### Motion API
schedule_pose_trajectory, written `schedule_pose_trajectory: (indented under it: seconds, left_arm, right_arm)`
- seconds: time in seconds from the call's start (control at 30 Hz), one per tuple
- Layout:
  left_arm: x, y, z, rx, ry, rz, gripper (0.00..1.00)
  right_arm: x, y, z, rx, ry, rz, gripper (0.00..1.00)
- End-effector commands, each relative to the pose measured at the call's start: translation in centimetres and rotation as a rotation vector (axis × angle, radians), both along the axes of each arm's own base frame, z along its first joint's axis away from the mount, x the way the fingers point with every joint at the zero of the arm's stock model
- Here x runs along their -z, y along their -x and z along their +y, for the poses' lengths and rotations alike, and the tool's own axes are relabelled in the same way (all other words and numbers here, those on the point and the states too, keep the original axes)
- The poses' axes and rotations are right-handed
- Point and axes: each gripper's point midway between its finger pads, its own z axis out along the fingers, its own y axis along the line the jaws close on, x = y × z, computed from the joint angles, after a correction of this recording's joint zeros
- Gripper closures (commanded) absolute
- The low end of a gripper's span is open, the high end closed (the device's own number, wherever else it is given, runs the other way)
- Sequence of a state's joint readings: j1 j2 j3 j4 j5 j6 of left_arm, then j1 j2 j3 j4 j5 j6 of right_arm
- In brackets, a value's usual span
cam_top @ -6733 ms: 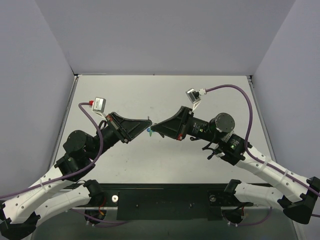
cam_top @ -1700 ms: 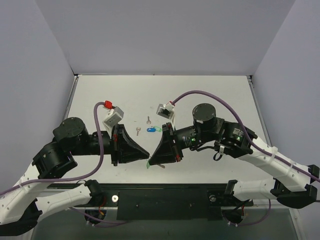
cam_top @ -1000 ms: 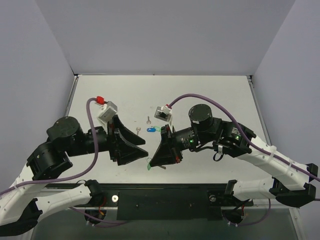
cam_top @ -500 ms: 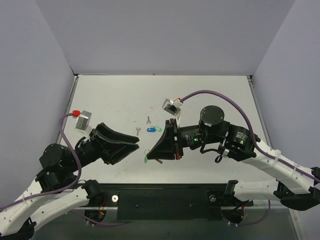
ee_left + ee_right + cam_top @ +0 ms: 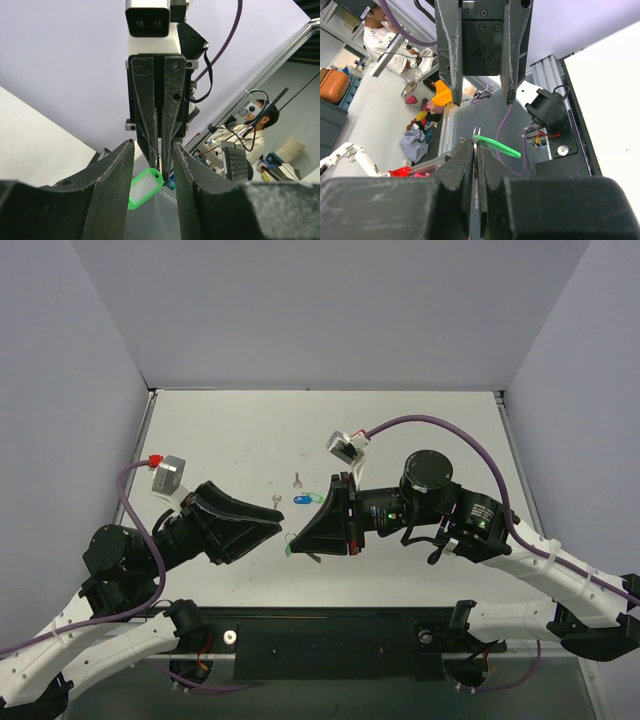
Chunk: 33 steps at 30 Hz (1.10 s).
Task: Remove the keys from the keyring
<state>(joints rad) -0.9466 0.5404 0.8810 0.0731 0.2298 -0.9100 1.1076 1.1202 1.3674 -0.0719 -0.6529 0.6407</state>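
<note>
My right gripper (image 5: 297,539) is shut on a thin silver keyring (image 5: 476,134), held above the table's near middle. A green plastic tag (image 5: 145,187) with a white insert hangs from the ring; it shows edge-on in the right wrist view (image 5: 499,147). My left gripper (image 5: 272,532) is open and empty, facing the right one tip to tip, its fingertips just short of the ring without touching it. On the table lie two bare silver keys (image 5: 297,479) (image 5: 276,503), a blue plastic key (image 5: 301,500) tag and a small green piece (image 5: 317,496) beside it.
The loose keys lie just behind the two grippers on the white table (image 5: 420,430). Grey walls close the left, far and right sides. A black rail (image 5: 330,635) runs along the near edge between the arm bases.
The left gripper has opened and drawn back to the left from the right gripper, then edged back toward it. The right gripper still holds the ring and tag and rose slightly.
</note>
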Motion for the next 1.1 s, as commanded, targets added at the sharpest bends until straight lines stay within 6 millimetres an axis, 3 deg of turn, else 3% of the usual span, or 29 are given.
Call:
schedule_pose_trajectory:
  seconds: [0.0, 0.3, 0.6, 0.73, 0.87, 0.97, 1.07]
  left_arm:
    - [-0.8, 0.9, -0.3, 0.056, 0.033, -0.028, 0.53]
    - [0.3, 0.6, -1.2, 0.075, 0.024, 0.0, 0.53]
    - [0.1, 1.2, -1.5, 0.116, 0.019, -0.015, 0.66]
    - [0.3, 1.3, -1.7, 0.126, 0.009, -0.01, 0.67]
    - [0.3, 1.5, -1.9, 0.138, 0.006, -0.008, 0.75]
    - [0.2, 1.5, -2.0, 0.14, 0.008, -0.001, 1.0]
    - [0.2, 1.5, -2.1, 0.136, 0.009, 0.003, 1.0]
  right_arm:
    - [-2.1, -0.2, 0.0, 0.004, -0.072, -0.03, 1.0]
    - [-2.2, -0.2, -0.2, 0.007, -0.076, -0.033, 1.0]
    - [-2.4, -0.6, -0.2, 0.021, -0.079, -0.047, 1.0]
    - [-2.3, -0.8, -0.2, 0.03, -0.078, -0.048, 1.0]
    - [-2.3, -0.8, -0.2, 0.032, -0.078, -0.048, 1.0]
    - [-2.3, -0.8, -0.2, 0.032, -0.078, -0.047, 1.0]
    - [-2.3, -0.7, -0.3, 0.032, -0.079, -0.044, 1.0]
